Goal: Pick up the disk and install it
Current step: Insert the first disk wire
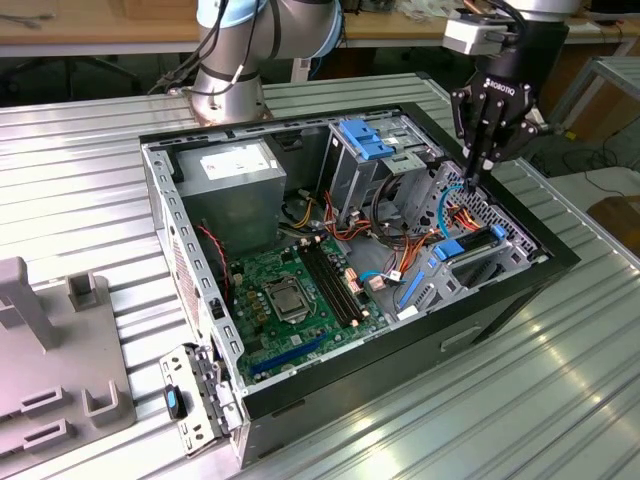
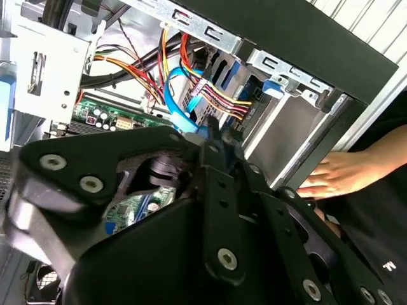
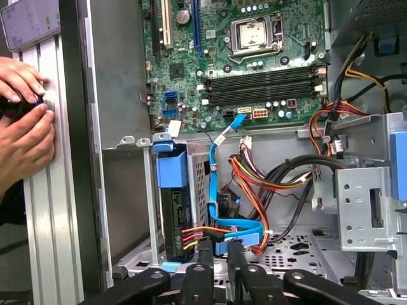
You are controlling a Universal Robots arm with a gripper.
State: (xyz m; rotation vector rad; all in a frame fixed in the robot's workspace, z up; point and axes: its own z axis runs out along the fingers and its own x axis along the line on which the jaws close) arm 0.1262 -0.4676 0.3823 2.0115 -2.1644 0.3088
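Note:
The disk (image 1: 463, 247) stands on edge in the drive bay at the open computer case's corner on the exterior view's right, its blue carrier (image 3: 172, 170) showing at the end. A blue data cable (image 3: 213, 190) and a bundle of red, yellow and black power wires (image 3: 197, 234) run to its back edge. My gripper (image 1: 470, 184) hangs just above that back edge, fingers pointing down. In the first wrist view the gripper (image 3: 219, 251) has its two fingers close together on either side of the blue cable's plug. The gripper (image 2: 213, 135) tips also sit against that cable in the second wrist view.
The case (image 1: 560, 262) lies open on a ribbed metal table (image 1: 560, 400), motherboard (image 1: 290, 300) up. A grey power supply (image 1: 232, 180) and a pale blue latch (image 1: 365, 138) sit at the back. A person's hands (image 3: 22, 108) rest on the table beside the drive bay.

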